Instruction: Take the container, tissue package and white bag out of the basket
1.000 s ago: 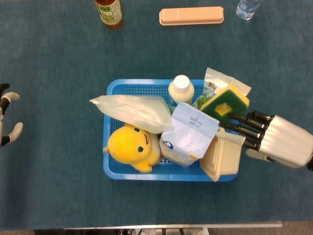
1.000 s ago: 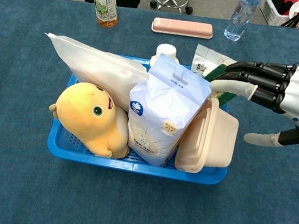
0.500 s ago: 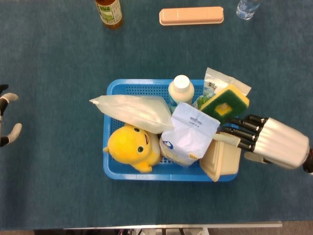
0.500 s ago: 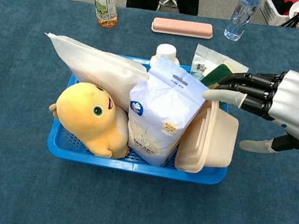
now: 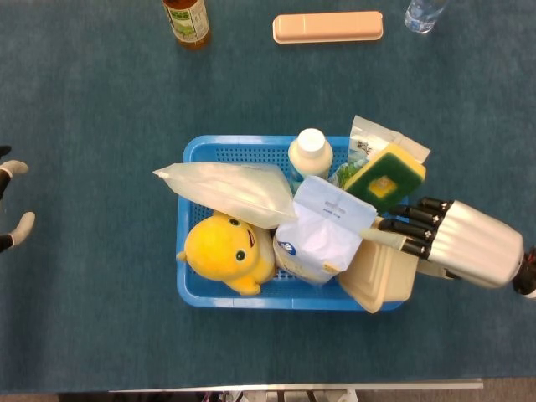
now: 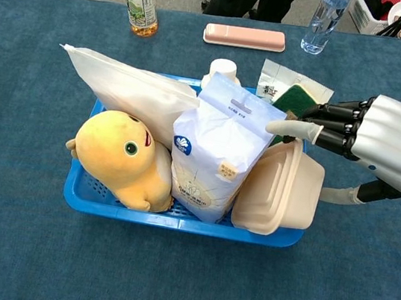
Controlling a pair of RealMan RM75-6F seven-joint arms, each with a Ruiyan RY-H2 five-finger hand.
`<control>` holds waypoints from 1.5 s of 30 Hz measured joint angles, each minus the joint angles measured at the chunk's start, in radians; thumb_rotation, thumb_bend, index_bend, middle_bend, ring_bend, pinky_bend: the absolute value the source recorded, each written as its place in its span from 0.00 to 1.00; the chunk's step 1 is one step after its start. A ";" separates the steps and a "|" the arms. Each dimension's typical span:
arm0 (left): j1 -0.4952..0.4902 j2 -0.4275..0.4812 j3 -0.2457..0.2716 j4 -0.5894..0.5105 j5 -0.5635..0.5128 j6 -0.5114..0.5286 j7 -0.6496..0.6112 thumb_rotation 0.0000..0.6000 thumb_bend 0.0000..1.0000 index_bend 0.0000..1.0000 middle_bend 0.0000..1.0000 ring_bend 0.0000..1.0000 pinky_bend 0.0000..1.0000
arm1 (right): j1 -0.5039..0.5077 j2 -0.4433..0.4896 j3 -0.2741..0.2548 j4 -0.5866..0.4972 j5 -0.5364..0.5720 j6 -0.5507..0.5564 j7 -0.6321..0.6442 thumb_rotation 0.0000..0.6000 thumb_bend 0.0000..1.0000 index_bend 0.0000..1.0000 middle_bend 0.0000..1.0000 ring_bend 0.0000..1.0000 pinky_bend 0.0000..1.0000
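Note:
The blue basket (image 5: 182,260) (image 6: 73,193) stands mid-table. At its right end the beige container (image 5: 381,278) (image 6: 278,195) leans outward on its edge. My right hand (image 5: 462,244) (image 6: 392,141) grips it, fingers over its top edge beside the tissue package and thumb against its outer side. The white-and-blue tissue package (image 5: 322,236) (image 6: 215,152) stands upright in the middle. Behind it the white bag (image 5: 226,189) (image 6: 127,86) lies slanted across the left half. My left hand (image 5: 10,205) shows at the far left edge of the head view, fingers apart and holding nothing.
A yellow plush toy (image 5: 222,247) (image 6: 120,157), a white bottle (image 5: 310,153), a green-and-yellow sponge (image 5: 385,177) and a snack packet (image 5: 373,134) share the basket. At the table's far side stand a tea bottle (image 5: 187,21), a pink case (image 5: 327,27) and a water bottle (image 6: 327,18).
My right hand has moved in toward the basket and closed around the container's top edge. The container has tipped outward to the right. The left hand has hardly moved.

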State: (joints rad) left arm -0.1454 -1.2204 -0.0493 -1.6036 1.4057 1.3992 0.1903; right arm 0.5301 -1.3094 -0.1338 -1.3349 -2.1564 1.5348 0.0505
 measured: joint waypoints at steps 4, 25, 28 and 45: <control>-0.001 -0.001 0.000 0.000 0.001 0.000 0.001 1.00 0.24 0.30 0.18 0.12 0.29 | -0.004 -0.001 -0.001 0.001 0.006 0.003 -0.010 1.00 0.00 0.41 0.52 0.43 0.61; 0.001 -0.007 0.002 0.008 -0.001 0.000 -0.001 1.00 0.24 0.30 0.18 0.12 0.29 | -0.020 -0.018 0.014 0.021 0.022 0.074 -0.010 1.00 0.00 0.48 0.60 0.52 0.64; 0.000 -0.007 0.002 0.005 0.000 -0.001 0.001 1.00 0.24 0.30 0.18 0.12 0.29 | -0.023 -0.013 0.020 0.012 0.024 0.091 -0.010 1.00 0.00 0.48 0.61 0.52 0.64; -0.009 -0.005 0.001 -0.001 0.001 -0.010 0.010 1.00 0.24 0.30 0.18 0.12 0.29 | -0.064 0.087 0.077 -0.105 0.016 0.199 -0.115 1.00 0.00 0.49 0.61 0.53 0.64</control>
State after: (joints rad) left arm -0.1541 -1.2258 -0.0485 -1.6046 1.4071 1.3896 0.2000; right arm 0.4664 -1.2221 -0.0565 -1.4394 -2.1404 1.7343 -0.0648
